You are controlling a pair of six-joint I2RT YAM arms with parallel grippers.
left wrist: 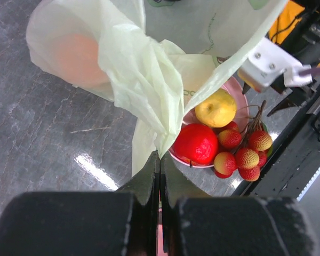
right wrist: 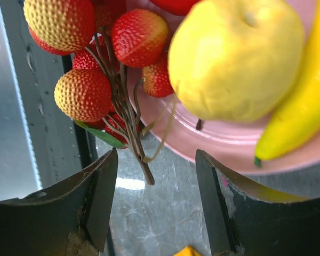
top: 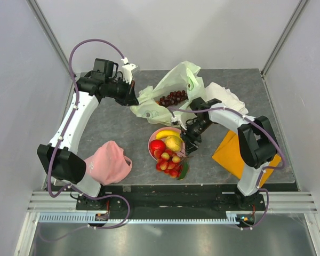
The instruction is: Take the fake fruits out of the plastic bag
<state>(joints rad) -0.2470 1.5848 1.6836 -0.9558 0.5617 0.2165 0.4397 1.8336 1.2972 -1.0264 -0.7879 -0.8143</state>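
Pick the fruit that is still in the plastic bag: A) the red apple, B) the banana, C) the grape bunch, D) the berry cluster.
C: the grape bunch lies in the folds of the plastic bag, while the banana, red apple and berry cluster are out of it, on or against the pink plate.

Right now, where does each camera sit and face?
Top external: above and behind the bases, looking down on the table; both arms show.
Left wrist: on the left claw, shut on the plastic bag, facing the pink plate.
Right wrist: on the open right claw, looking down at the berry cluster and banana.
Shared: both wrist views show the plate and berry cluster.
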